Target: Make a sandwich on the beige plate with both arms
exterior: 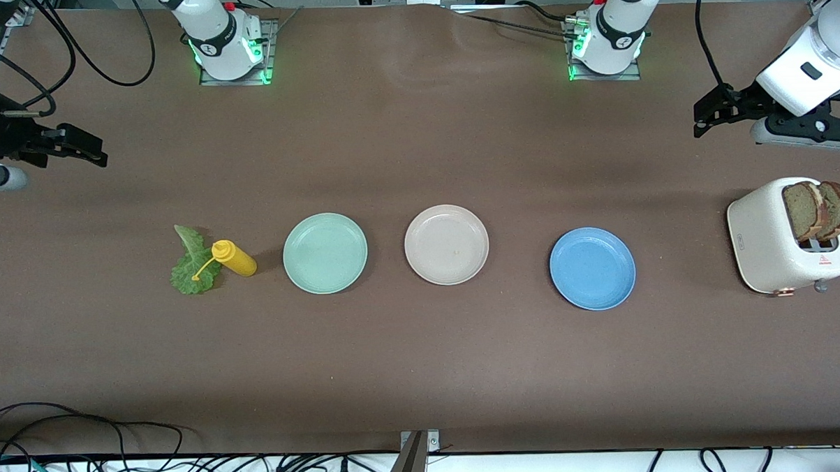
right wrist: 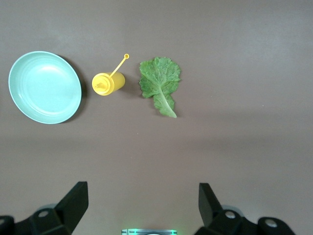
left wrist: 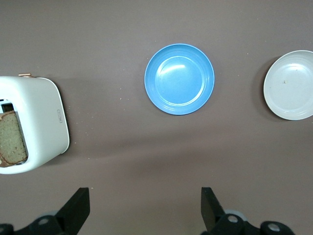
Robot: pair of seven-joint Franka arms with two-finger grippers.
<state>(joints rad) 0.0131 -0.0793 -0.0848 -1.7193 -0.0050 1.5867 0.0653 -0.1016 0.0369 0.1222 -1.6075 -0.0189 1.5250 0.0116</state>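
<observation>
A: Where does everything sit on the table (exterior: 425,375)?

B: The beige plate (exterior: 446,244) lies bare at its middle. The toaster (exterior: 783,241) holds both bread slices (exterior: 817,210) at three o'clock from the plate; the lettuce leaf (exterior: 194,261) lies at nine.

A: Which arm suits which?

B: The left pincer (exterior: 719,110), spread wide and holding nothing, hovers nearest the toaster; the right pincer (exterior: 74,147), equally wide and holding nothing, is nearest the lettuce.

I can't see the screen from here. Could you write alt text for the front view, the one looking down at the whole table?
Three empty plates sit in a row on a brown table: mint green plate, beige plate, blue plate. A lettuce leaf and yellow squeeze bottle lie at one end, a white toaster holding bread slices at the other. Open right gripper and left gripper hover above.
</observation>
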